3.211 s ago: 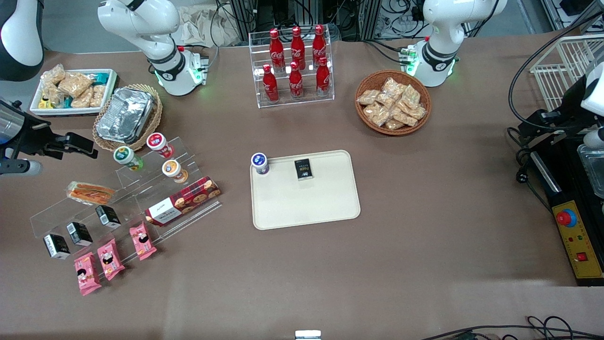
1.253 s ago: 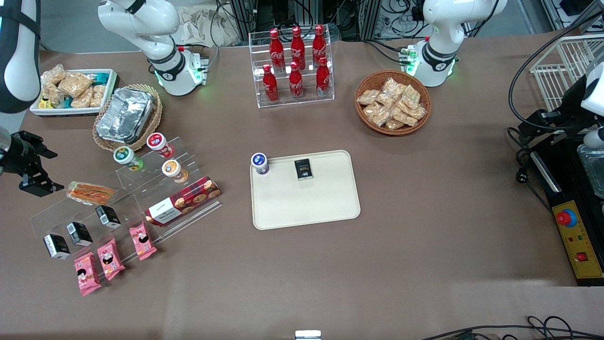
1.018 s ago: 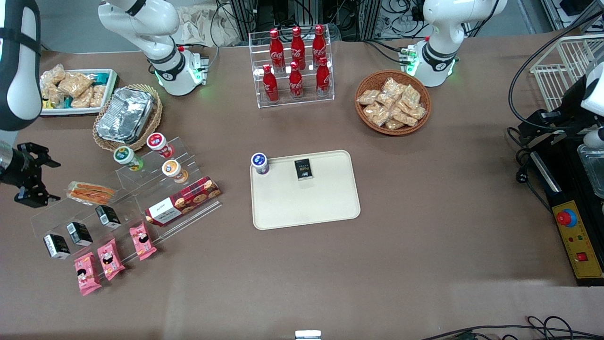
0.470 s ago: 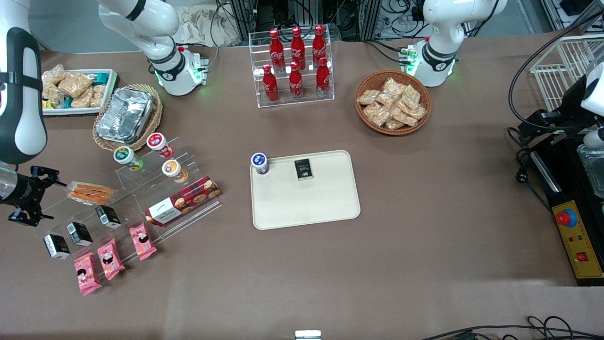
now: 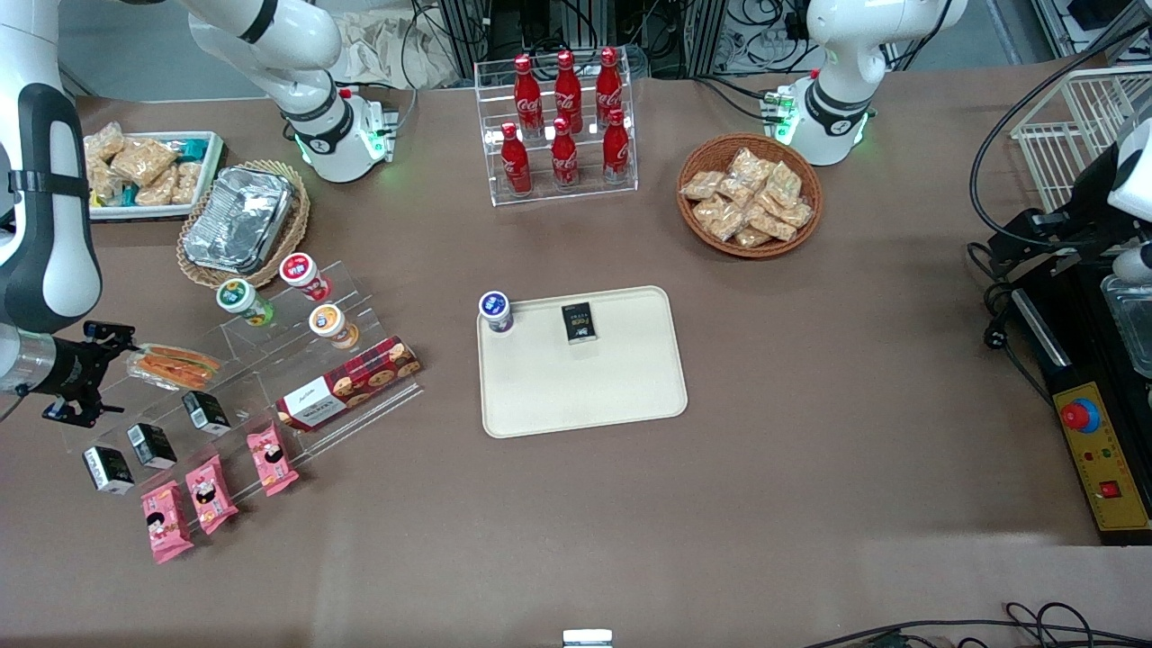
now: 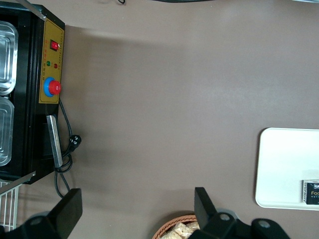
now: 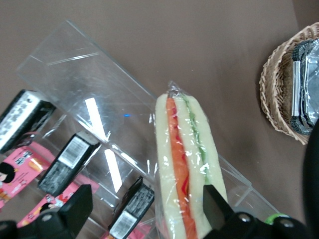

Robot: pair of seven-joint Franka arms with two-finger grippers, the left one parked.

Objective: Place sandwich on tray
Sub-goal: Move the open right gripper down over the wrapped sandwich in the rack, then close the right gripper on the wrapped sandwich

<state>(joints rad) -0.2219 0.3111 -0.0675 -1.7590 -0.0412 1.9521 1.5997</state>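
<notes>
End effector wide open, just beside the sandwich lying on the clear acrylic stand toward the working arm's end of the counter, well apart from the tray.

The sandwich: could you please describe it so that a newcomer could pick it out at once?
Find the clear stepped rack toward the working arm's end of the table. On its top step, beside the open gripper, lies the sandwich. It alone there is a clear-wrapped wedge of pale bread with orange and green filling.
</notes>
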